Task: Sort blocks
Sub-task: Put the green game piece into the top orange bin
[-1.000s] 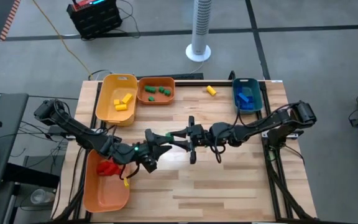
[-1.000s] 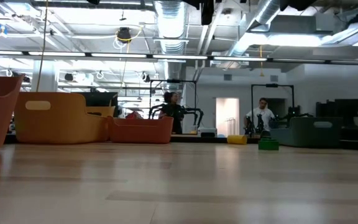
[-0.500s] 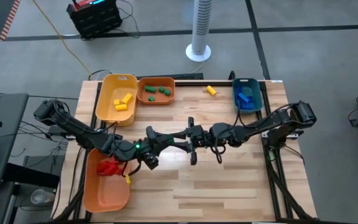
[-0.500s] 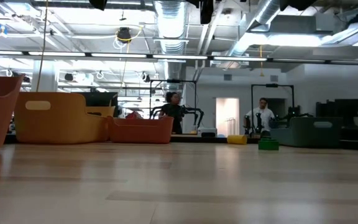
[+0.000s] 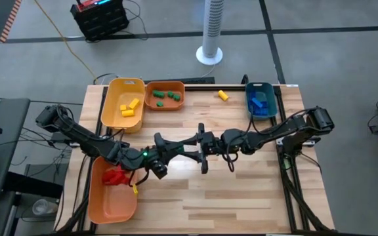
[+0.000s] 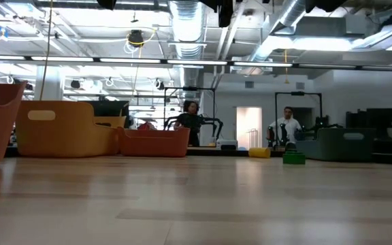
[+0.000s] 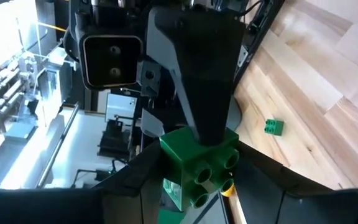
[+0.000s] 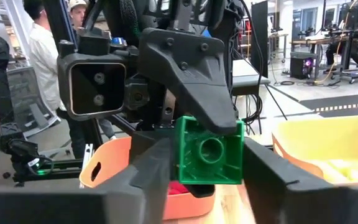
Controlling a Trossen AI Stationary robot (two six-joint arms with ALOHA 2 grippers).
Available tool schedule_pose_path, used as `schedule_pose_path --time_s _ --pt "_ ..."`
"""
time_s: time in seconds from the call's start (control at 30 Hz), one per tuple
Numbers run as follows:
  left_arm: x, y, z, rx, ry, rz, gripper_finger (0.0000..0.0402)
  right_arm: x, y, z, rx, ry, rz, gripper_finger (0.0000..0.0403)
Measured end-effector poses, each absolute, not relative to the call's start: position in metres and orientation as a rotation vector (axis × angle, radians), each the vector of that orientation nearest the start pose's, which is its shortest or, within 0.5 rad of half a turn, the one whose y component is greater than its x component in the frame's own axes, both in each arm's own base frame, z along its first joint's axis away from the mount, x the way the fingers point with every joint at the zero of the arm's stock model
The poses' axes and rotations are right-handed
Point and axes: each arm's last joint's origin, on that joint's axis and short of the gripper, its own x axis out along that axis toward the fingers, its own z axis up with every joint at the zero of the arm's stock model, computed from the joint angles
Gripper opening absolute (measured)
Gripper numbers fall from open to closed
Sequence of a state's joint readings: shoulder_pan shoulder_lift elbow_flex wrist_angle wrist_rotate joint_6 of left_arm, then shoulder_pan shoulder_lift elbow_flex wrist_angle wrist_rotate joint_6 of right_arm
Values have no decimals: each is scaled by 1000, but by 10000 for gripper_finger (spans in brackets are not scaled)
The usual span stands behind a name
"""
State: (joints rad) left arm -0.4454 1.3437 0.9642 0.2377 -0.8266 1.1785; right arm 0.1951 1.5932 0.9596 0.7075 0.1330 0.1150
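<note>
Green block [image 7: 199,167], mid-air handover above the tabletop [image 5: 241,190] centre: sitting between both grippers at once; left gripper [image 5: 176,149] fingers clamping it; right gripper [image 5: 199,145] fingers flanking it, grip uncertain; orange bin holding green blocks [image 5: 165,96] lying nearer the left arm.

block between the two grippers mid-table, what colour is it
Green. The block passing between the left gripper and right gripper shows best in the right wrist view.
</note>
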Motion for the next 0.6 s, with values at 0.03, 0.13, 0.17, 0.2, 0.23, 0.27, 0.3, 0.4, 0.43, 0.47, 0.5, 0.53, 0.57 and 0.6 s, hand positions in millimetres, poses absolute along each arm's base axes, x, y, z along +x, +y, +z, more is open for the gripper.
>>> schedule_pose_path --time_s 0.03,0.13,0.17,0.2,0.23,0.27,0.3,0.4,0.43,0.47,0.5,0.53,0.57,0.6 --pt "277 -109 313 1240 329 273 156 349 65 278 127 -69 67 188" --pt "277 -109 313 1223 327 277 156 349 65 278 127 -69 69 226" --pt "277 -109 313 1224 328 277 155 349 65 278 127 -69 70 234" --pt "277 -108 313 1224 329 278 155 349 65 278 127 -69 71 241" --pt "277 -108 313 1224 329 279 155 349 65 279 127 -70 71 245" --pt "277 -108 313 1223 329 279 155 348 65 279 126 -66 71 247" --pt "277 -108 313 1221 330 279 155 347 65 280 125 -61 70 247" --pt "277 -108 313 1210 331 282 155 343 62 283 119 -32 50 248" --pt "277 -108 313 1204 331 283 155 341 61 284 118 -22 33 248" --pt "277 -108 313 1195 330 284 155 339 59 286 116 -7 17 248" --pt "277 -108 312 1185 330 284 155 337 58 288 115 8 -4 248" --pt "277 -108 312 1176 329 286 155 334 56 289 114 21 -28 248" --pt "277 -108 312 1171 332 288 154 331 54 291 110 37 -48 248" --pt "277 -107 312 1168 334 289 154 328 53 293 105 58 -73 248"
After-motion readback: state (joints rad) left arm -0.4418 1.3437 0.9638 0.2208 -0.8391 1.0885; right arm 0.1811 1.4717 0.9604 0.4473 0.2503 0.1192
